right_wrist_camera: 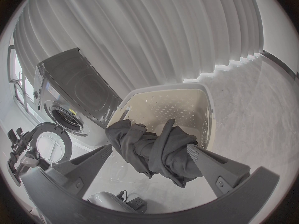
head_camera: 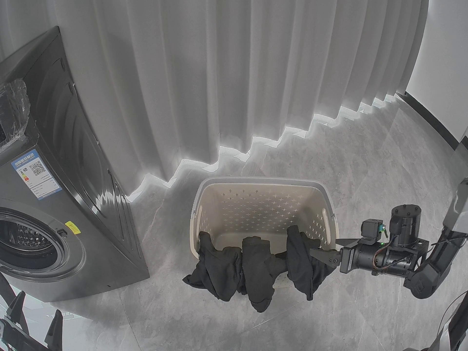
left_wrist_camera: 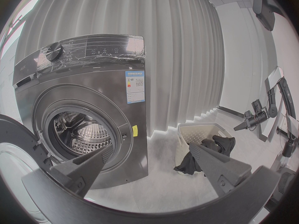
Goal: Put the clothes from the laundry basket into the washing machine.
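Right gripper [head_camera: 322, 249] poised wide open at the clothes [head_camera: 253, 269]
Empty jaws sit just right of the dark heap, which drapes over the basket's [head_camera: 263, 181] near rim, an easy edge to pinch; left gripper [head_camera: 38, 308] hangs open near left, by the washer [head_camera: 73, 181], its door open

White pleated curtain [head_camera: 243, 64] beyond right gripper [head_camera: 324, 247], light leaking under hem. Grey marble floor [head_camera: 380, 162] below; white wall [head_camera: 444, 59], dark skirting [head_camera: 429, 116] at rt.
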{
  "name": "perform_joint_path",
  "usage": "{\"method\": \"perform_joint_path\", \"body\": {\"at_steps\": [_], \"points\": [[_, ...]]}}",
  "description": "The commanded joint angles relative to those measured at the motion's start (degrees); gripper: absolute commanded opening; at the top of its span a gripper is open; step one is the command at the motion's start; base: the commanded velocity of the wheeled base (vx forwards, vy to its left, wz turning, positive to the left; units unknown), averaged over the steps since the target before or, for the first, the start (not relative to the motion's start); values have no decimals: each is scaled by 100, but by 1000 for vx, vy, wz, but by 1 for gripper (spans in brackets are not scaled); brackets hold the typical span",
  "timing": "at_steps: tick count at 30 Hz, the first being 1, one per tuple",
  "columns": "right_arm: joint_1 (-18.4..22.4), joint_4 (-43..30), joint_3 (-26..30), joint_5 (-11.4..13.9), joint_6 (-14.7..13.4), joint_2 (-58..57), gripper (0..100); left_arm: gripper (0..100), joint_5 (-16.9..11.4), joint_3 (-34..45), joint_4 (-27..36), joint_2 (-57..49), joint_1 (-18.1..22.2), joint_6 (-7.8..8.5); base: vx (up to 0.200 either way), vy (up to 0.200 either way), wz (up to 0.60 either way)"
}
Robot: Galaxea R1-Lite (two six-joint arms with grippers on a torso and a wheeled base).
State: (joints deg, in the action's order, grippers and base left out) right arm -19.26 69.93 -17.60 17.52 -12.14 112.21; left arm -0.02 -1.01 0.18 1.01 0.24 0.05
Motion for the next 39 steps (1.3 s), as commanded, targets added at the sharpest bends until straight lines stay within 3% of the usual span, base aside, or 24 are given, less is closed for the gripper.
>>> {"method": "perform_joint_path", "body": {"at_steps": [1, 13, 19, 39], "points": [[1, 188, -77, -3, 10, 723, 100, 100, 2, 101, -1, -101, 2, 4, 200, 0, 0], [-25, 206, -411, -12, 36, 1277, 100, 100, -6, 101, 8, -101, 2, 4, 17, 0, 0], [-60, 338, -595, -222, 353, 1725, 100, 100, -6, 101, -1, -101, 2, 4, 0, 0, 0], [-174, 645, -604, -222, 827, 1953, 100, 100, 2, 101, -1, -101, 2, 4, 0, 0, 0]]}}
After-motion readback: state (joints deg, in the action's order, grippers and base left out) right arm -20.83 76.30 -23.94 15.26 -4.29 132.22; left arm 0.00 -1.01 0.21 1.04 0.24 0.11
